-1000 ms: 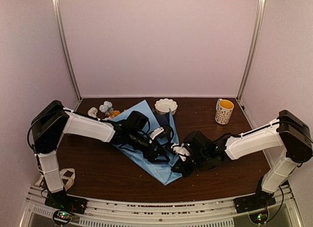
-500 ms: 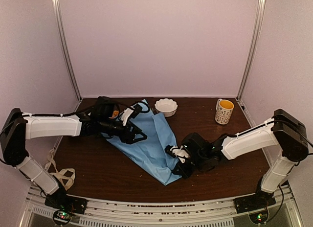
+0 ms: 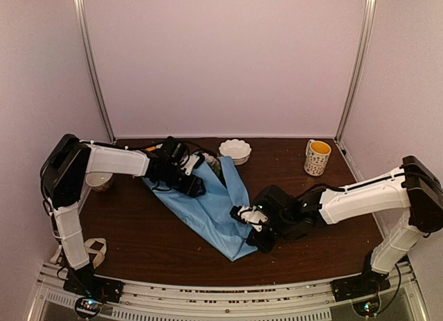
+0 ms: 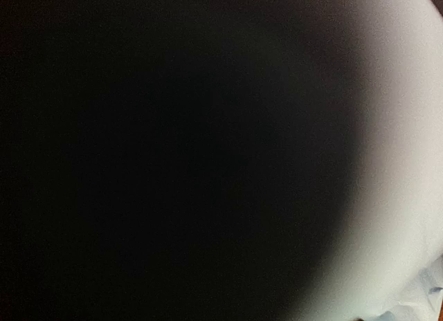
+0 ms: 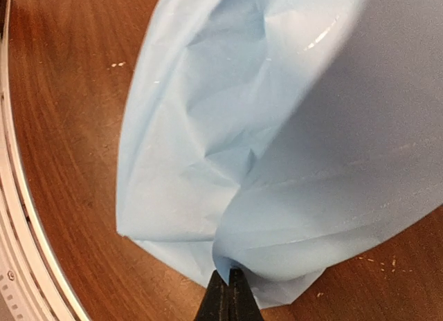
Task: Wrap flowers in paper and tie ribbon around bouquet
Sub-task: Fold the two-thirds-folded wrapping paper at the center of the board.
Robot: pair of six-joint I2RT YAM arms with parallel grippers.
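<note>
Paper [image 3: 208, 214] bunched mid-frame in top view. Right gripper [image 5: 229, 276] clamped on its lower edge. Left gripper [image 3: 195, 185] at paper's upper left, opening can't tell. Best: firm pinch, slow pull, thin sheet likely tears.

The crumpled paper [image 3: 208, 214] takes up the middle of the desk [image 3: 145, 248], running from far left toward the near centre. The left tool [image 3: 195, 187] sits at its far end, and the left arm [image 3: 118, 160] spans the far left side. The right tool [image 3: 250, 223] pinches the paper's near right edge, and the right arm [image 3: 353, 196] crosses the right half low. Bare wood lies open along the near edge and left of the paper, except for the ribbon [image 3: 93, 250] at the near left corner and a bowl at the left edge. A bowl [image 3: 234, 151] and a mug [image 3: 317, 157] stand well apart along the far edge, with open wood between them.
</note>
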